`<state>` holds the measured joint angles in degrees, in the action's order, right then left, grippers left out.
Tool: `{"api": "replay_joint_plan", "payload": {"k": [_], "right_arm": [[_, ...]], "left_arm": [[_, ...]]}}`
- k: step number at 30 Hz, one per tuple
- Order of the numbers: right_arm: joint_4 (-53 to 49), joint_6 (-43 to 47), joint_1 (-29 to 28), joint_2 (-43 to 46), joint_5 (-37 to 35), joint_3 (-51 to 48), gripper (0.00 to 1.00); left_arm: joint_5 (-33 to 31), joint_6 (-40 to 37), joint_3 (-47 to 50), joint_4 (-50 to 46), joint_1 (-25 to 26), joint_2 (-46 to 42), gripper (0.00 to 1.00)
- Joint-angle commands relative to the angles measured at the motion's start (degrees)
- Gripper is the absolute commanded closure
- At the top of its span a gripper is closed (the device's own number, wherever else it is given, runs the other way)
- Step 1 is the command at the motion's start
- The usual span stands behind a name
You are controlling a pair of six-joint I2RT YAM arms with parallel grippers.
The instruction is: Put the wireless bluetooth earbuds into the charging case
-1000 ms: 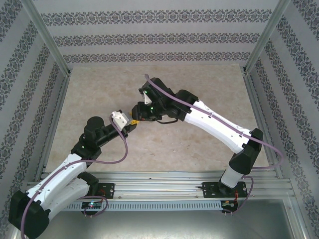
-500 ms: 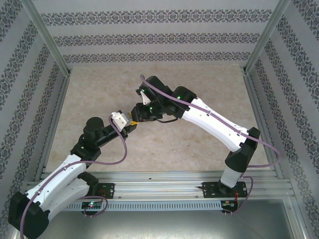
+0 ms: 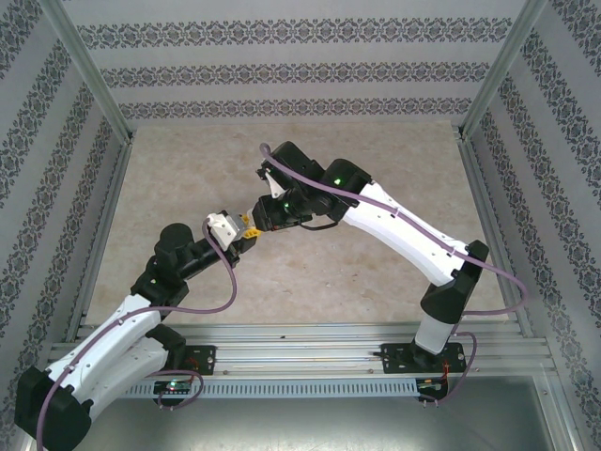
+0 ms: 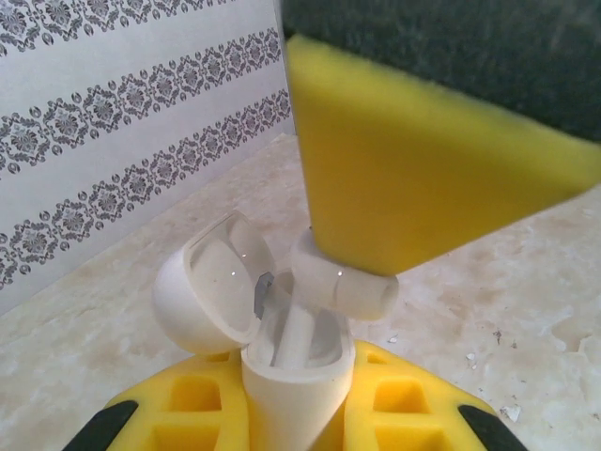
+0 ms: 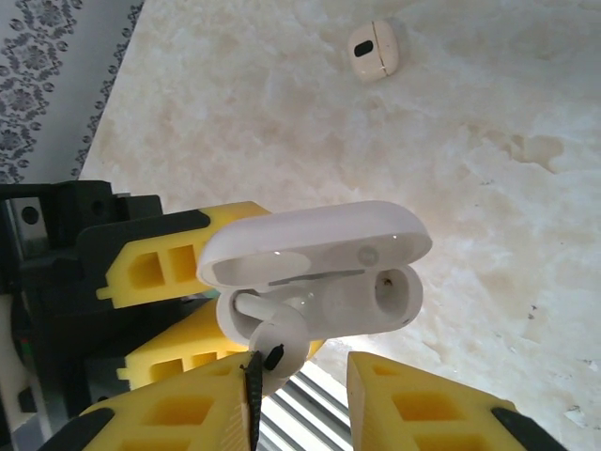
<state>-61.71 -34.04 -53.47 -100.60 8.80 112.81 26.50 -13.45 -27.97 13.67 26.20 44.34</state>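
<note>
My left gripper (image 4: 299, 413) is shut on the body of the white charging case (image 4: 296, 385) and holds it above the table. The case's lid (image 4: 202, 296) is swung open. One white earbud (image 5: 277, 343) has its stem down in the case's left slot and its head above the rim. The head rests against one yellow finger (image 4: 404, 169) of my right gripper (image 5: 299, 368). The right jaws stand apart and the other finger is clear of the earbud. The case's right slot (image 5: 394, 293) is empty. From above, both grippers meet at mid-table (image 3: 254, 224).
A pale rounded piece with a dark slot (image 5: 373, 51) lies on the marble tabletop (image 3: 376, 272) beyond the case. Patterned walls and metal posts (image 3: 103, 99) enclose the table on three sides. A metal rail (image 3: 310, 343) runs along the near edge.
The right arm's wrist and elbow have shifted slightly over the case, and its jaws have widened a little. The left gripper has nudged slightly left, still holding the case.
</note>
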Motion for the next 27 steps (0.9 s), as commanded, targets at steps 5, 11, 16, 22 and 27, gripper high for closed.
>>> {"api": "replay_joint_plan", "payload": {"k": [5,11,16,22,27], "right_arm": [[-2.00,2.31,-0.14,-1.80,-2.05,1.48,0.68],[1.11,2.38,-0.22,-1.19,1.09,0.05,0.68],[2.30,2.53,-0.18,-1.41,2.73,-0.71,0.73],[4.37,2.44,-0.15,-0.79,3.94,-2.06,0.79],[5.45,3.32,-0.23,-0.40,4.34,-2.57,0.84]], "left_arm": [[2.47,1.50,0.39,2.85,0.76,-1.39,1.00],[2.58,1.74,0.69,2.94,0.76,-1.97,1.00],[2.64,1.94,0.92,3.03,0.73,-2.30,1.00],[2.81,2.20,1.23,3.03,0.72,-2.81,1.00],[2.63,2.63,1.51,3.31,0.74,-3.03,1.00]]}}
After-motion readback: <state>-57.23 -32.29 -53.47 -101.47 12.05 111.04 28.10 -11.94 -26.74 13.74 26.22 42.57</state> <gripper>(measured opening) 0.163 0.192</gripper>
